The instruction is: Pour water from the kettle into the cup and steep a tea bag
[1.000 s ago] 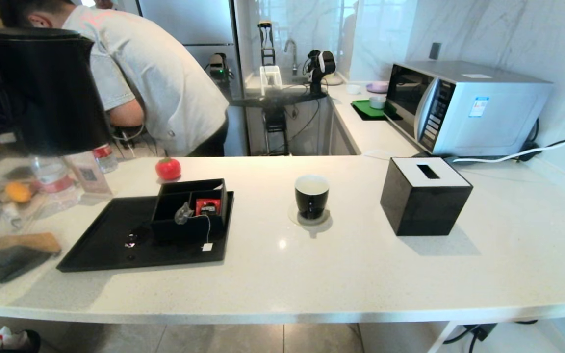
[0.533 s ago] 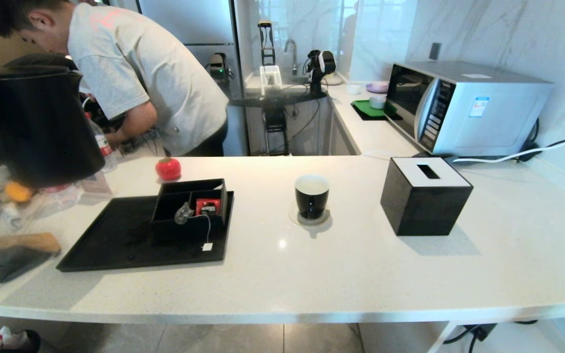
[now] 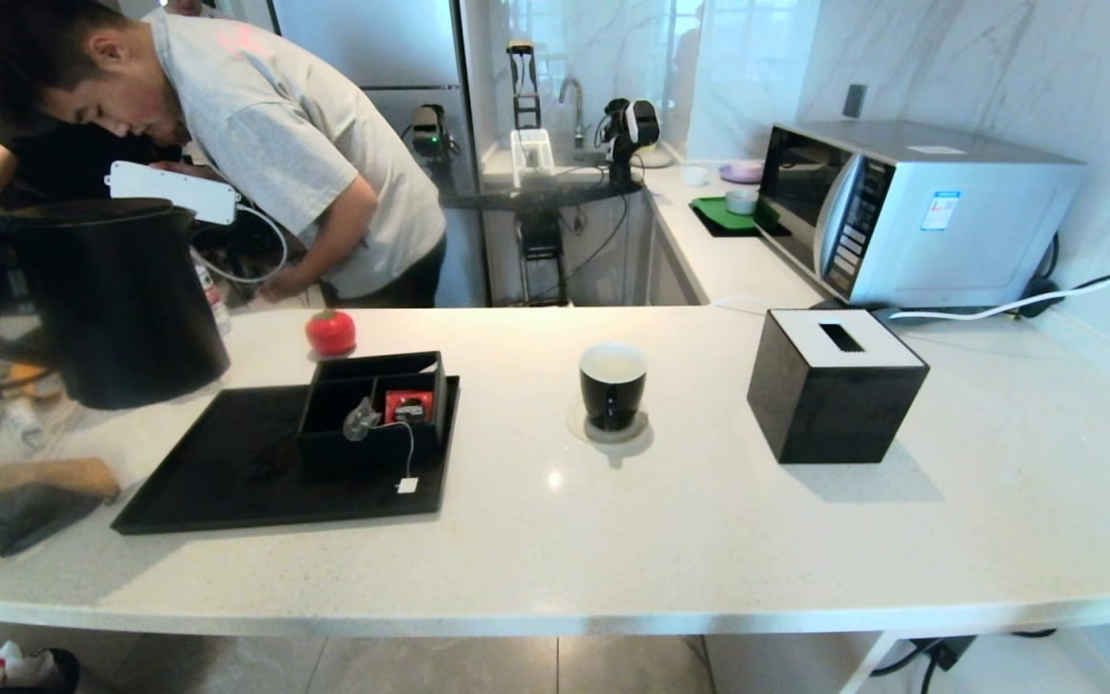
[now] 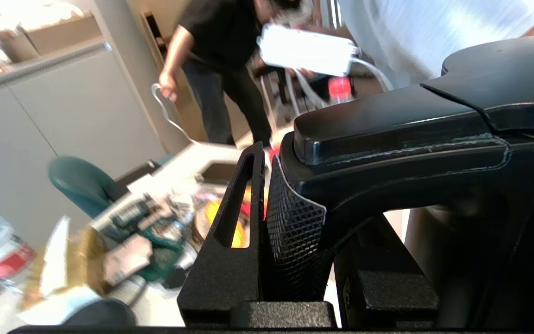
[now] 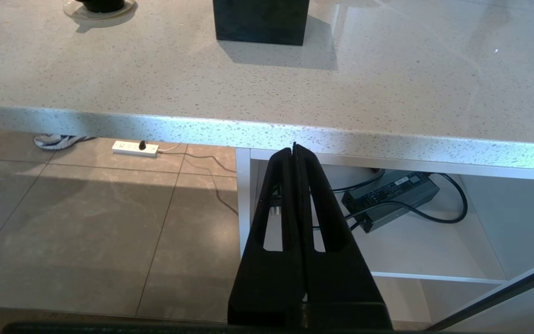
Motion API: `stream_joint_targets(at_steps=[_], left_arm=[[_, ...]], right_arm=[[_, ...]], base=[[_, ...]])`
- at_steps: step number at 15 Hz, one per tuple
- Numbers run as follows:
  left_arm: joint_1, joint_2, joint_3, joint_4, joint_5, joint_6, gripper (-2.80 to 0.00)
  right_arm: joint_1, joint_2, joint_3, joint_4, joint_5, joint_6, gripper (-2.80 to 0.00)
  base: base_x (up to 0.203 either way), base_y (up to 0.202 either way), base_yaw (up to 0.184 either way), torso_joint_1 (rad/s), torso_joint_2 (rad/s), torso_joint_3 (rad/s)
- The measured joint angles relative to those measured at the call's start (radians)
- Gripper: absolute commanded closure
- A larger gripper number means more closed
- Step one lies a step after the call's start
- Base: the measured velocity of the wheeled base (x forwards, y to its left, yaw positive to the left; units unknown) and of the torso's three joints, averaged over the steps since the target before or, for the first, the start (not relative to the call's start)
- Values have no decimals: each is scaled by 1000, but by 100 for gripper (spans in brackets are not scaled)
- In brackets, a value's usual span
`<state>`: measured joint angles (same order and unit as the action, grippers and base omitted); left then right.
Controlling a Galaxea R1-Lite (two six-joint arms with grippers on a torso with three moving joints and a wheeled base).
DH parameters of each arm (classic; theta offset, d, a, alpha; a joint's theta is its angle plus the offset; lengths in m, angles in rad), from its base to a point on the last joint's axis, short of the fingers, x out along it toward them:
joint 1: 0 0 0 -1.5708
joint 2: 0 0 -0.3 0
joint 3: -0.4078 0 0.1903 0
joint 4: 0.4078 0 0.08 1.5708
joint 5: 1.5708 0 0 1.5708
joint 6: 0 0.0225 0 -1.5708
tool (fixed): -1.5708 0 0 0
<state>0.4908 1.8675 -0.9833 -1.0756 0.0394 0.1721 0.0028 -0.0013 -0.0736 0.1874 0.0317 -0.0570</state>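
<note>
Over the counter [image 3: 613, 540], the kettle [image 3: 112, 299] has sunk lower, left gripper [image 4: 267, 204] clamped on its handle.

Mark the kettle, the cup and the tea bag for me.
kettle [image 3: 117, 304], head view, front of its black body.
cup [image 3: 612, 397], head view, glossy black outer wall.
tea bag [image 3: 359, 420], head view, the greyish pouch in the black organizer.

The kettle [image 3: 102, 299] is cut off at the left edge of the head view, so its handle and the left tool gripping it are hidden there. In the left wrist view the clutter on the table [image 4: 174, 162] is blurred beyond telling. The tea bag [image 3: 359, 420] is too small for detail.
</note>
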Motion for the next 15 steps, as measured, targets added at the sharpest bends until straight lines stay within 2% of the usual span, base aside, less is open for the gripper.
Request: stream_joint_targets(at_steps=[6,11,15], left_arm=[[-18,155,10,-139,0,0,0],[-65,241,62,-233,-1,-1,0],[-99,280,96,-308,-2,-37,0]], right_arm=[[0,0,0,0,0,-1,0],[0,0,0,0,0,-1,0],[0,0,0,0,0,0,0]], base=[[0,0,0,0,0,0],[0,0,0,0,0,0],[0,0,0,0,0,0]])
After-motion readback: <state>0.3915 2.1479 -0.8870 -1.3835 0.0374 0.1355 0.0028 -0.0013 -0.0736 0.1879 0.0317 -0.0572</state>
